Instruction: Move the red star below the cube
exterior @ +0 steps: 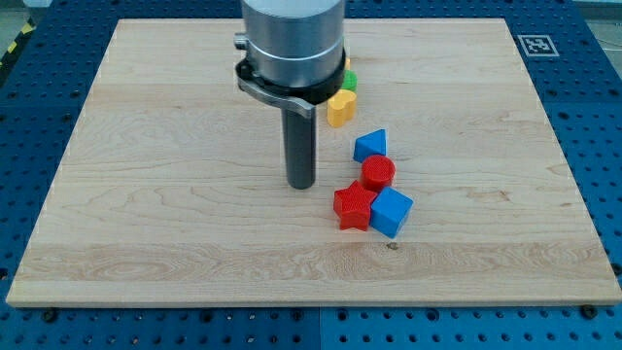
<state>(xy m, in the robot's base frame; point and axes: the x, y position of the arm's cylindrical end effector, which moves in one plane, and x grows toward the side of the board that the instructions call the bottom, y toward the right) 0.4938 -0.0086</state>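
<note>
Red star (353,207) touching the blue cube (392,211) on the view's left, not yet below it. Tool, a bare rod holding nothing: my tip (301,185) just up-left of the star, apparently apart. Remaining: pushing the star around, underneath the cube.

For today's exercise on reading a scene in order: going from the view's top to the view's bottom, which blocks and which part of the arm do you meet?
Green block → yellow block → blue triangular block → red cylinder → my tip → red star and blue cube, touching at about the same height.
</note>
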